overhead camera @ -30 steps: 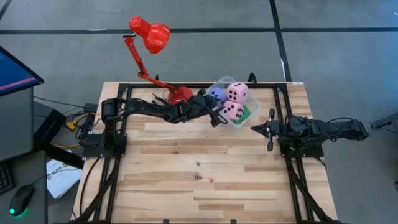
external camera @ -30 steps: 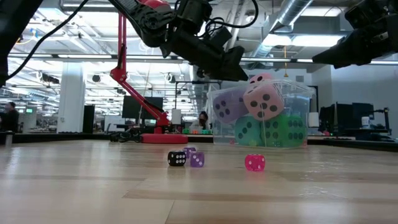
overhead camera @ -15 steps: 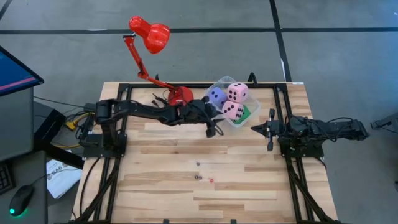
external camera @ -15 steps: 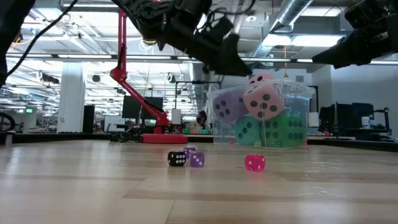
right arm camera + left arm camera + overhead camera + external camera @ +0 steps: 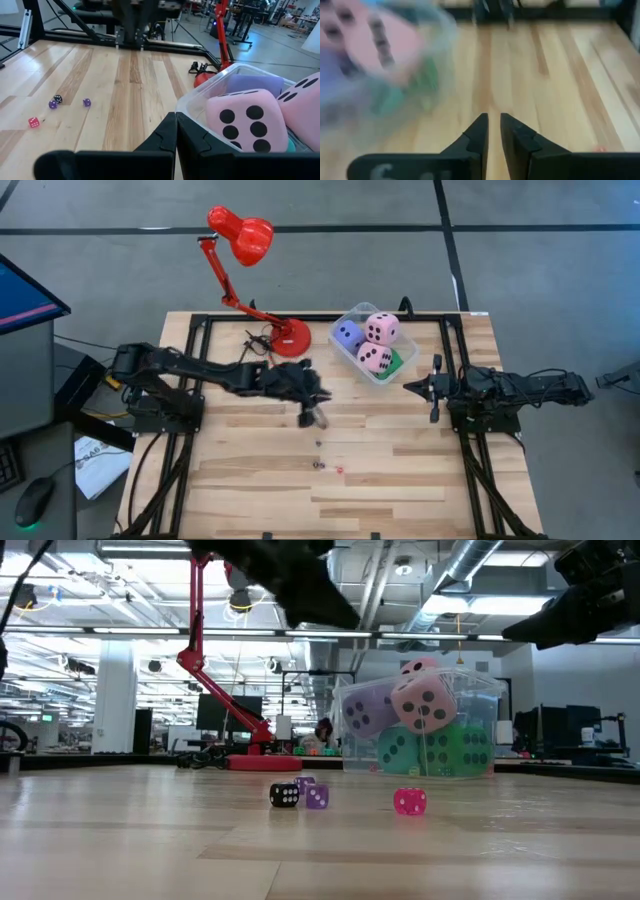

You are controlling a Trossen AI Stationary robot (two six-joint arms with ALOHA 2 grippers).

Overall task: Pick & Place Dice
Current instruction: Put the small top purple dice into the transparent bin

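Swinging back from the clear tub (image 5: 368,346) near the table's far edge, the left gripper (image 5: 315,418) now hangs over the table's middle. From above, two pink dice (image 5: 380,328) and a purple-blue one (image 5: 347,334) fill the tub, green (image 5: 397,360) beneath; the right gripper (image 5: 432,388) waits by the right edge. At table height, four tiny dice (image 5: 409,802) lie in front of the tub. Through the left wrist camera, its fingers (image 5: 478,135) stand nearly pressed together, seemingly empty. Through the right wrist camera, that arm's fingers (image 5: 167,131) are closed.
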